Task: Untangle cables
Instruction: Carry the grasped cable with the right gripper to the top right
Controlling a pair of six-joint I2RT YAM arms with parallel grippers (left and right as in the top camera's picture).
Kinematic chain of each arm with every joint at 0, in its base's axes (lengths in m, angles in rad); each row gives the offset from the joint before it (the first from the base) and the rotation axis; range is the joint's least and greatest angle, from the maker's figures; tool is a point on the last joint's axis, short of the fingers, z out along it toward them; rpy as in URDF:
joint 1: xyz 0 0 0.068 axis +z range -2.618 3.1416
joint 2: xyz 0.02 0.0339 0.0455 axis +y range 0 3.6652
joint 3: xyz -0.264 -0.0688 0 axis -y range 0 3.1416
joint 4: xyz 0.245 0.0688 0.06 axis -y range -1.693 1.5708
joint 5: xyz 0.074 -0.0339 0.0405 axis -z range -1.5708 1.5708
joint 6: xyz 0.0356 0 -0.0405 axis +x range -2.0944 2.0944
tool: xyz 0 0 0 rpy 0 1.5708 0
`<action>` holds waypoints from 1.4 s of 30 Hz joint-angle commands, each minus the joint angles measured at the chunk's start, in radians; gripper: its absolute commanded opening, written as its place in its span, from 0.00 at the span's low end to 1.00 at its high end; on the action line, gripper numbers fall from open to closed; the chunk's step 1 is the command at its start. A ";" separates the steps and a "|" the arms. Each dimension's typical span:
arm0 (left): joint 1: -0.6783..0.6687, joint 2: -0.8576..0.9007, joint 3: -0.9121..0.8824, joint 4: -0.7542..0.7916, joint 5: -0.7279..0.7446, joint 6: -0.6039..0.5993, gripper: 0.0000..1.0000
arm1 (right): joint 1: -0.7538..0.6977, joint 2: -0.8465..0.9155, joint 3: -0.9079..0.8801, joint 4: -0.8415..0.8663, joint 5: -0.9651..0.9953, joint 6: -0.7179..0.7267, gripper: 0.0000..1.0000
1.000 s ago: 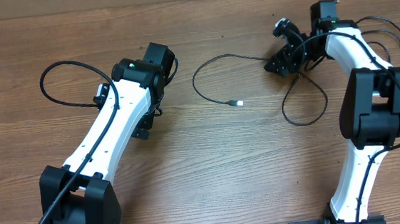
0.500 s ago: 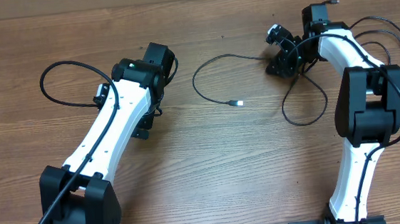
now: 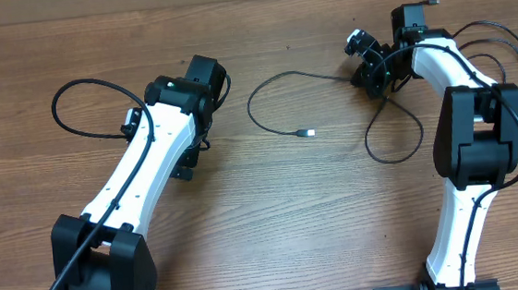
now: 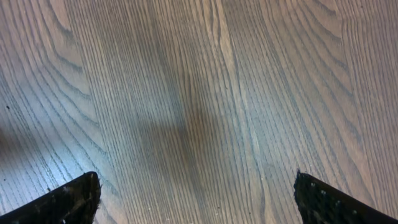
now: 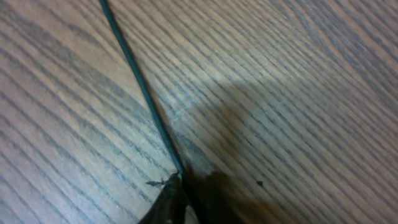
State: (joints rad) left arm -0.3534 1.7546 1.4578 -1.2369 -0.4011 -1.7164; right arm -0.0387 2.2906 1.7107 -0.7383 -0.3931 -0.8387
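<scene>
The black cable (image 5: 140, 87) is pinched between the jaws of the right gripper (image 5: 181, 186) and runs ahead of them. The jaws of the left gripper (image 4: 196, 196) are spread wide, and the wooden table (image 4: 199, 93) is seen between them.

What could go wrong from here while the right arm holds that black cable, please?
The right jaws pinch the black cable only at their tips, so a pull may slip it free.
The left jaws stand open over the bare table and nothing anchors the plug end, so the cable may just drag.
A slack loop lies near the right arm's own wiring and could snag.
</scene>
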 commanded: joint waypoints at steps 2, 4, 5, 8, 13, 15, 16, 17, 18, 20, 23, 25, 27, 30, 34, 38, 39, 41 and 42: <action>-0.007 0.002 0.011 -0.004 -0.017 0.015 1.00 | -0.001 0.018 -0.002 0.027 0.000 0.002 0.04; -0.007 0.002 0.011 -0.003 -0.017 0.015 0.99 | -0.001 0.017 0.014 0.030 0.000 0.048 0.04; -0.007 0.002 0.011 -0.004 -0.017 0.015 1.00 | -0.001 0.017 0.021 0.029 0.001 0.069 0.04; -0.007 0.002 0.011 -0.003 -0.017 0.015 1.00 | -0.002 0.010 0.072 0.017 0.057 0.175 0.04; -0.007 0.002 0.011 -0.003 -0.017 0.015 1.00 | -0.002 -0.061 0.153 -0.040 0.234 0.314 0.04; -0.007 0.002 0.011 -0.003 -0.017 0.015 1.00 | -0.002 -0.111 0.175 -0.059 0.309 0.359 0.04; -0.007 0.002 0.011 -0.003 -0.016 0.015 1.00 | -0.002 -0.128 0.182 -0.065 0.334 0.375 0.04; -0.007 0.002 0.011 -0.004 -0.017 0.015 0.99 | -0.002 -0.161 0.195 -0.077 0.383 0.409 0.04; -0.007 0.002 0.011 -0.004 -0.017 0.015 0.99 | -0.002 -0.181 0.202 -0.082 0.413 0.432 0.04; -0.007 0.002 0.011 -0.004 -0.017 0.015 1.00 | -0.002 -0.255 0.213 -0.085 0.525 0.529 0.04; -0.007 0.002 0.011 -0.004 -0.017 0.015 1.00 | -0.002 -0.364 0.215 -0.082 0.628 0.634 0.04; -0.007 0.002 0.011 -0.004 -0.016 0.015 1.00 | -0.002 -0.448 0.215 -0.075 0.676 0.691 0.04; -0.007 0.002 0.011 -0.004 -0.017 0.015 1.00 | -0.002 -0.520 0.215 -0.062 0.722 0.727 0.04; -0.006 0.002 0.011 -0.004 -0.017 0.015 1.00 | -0.002 -0.650 0.215 -0.010 0.854 0.742 0.04; -0.007 0.002 0.011 -0.003 -0.017 0.015 1.00 | -0.015 -0.743 0.215 0.033 1.005 0.741 0.04; -0.007 0.002 0.011 -0.004 -0.017 0.015 1.00 | -0.049 -0.771 0.215 0.022 1.020 0.741 0.04; -0.007 0.002 0.011 -0.004 -0.016 0.015 1.00 | -0.054 -0.771 0.215 0.018 1.021 0.741 0.04; -0.007 0.002 0.011 -0.003 -0.017 0.015 1.00 | -0.056 -0.770 0.215 0.003 1.020 0.741 0.04; -0.007 0.002 0.011 -0.003 -0.017 0.015 1.00 | -0.056 -0.768 0.215 -0.008 1.020 0.742 0.04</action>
State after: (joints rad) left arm -0.3534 1.7546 1.4578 -1.2373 -0.4011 -1.7164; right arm -0.0921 1.5177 1.9114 -0.7341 0.5961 -0.1081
